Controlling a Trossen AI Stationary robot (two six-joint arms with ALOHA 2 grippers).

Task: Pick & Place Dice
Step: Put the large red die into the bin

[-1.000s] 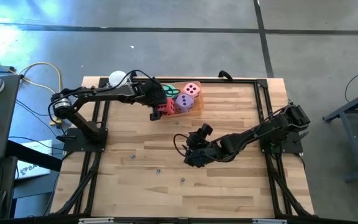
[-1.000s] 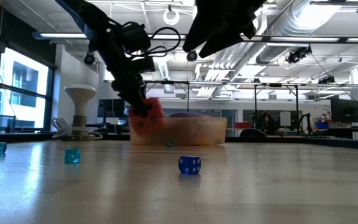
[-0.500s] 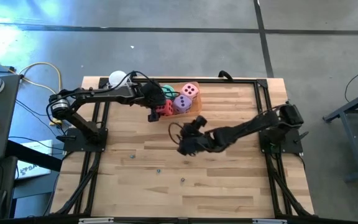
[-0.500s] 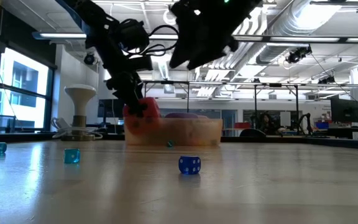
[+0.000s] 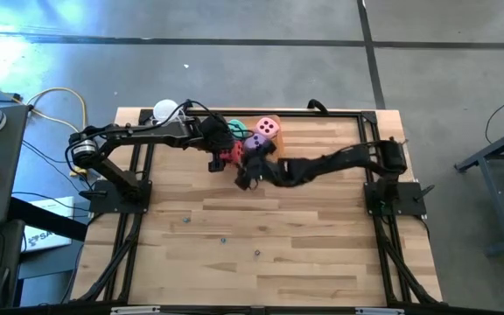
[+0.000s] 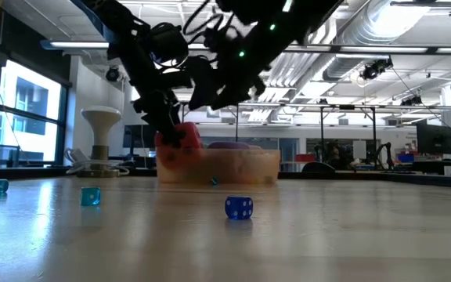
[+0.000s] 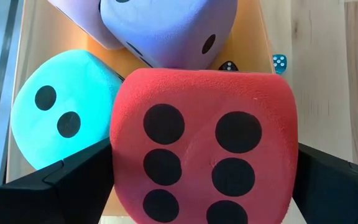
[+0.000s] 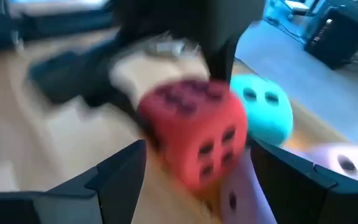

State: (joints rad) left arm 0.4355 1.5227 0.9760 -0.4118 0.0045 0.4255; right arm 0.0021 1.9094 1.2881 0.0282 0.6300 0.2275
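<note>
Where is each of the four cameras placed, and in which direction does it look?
High view: above the table, looking straight down; both arms show, the left gripper open around the red die.
Low view: at table height, looking level into the room; both arms enter from above.
Left wrist view: on the left wrist, looking past its own fingers at the red die, with the teal die behind.
Right wrist view: on the right wrist, its fingers framing the same red die.
Shared: all four views show the red die.
</note>
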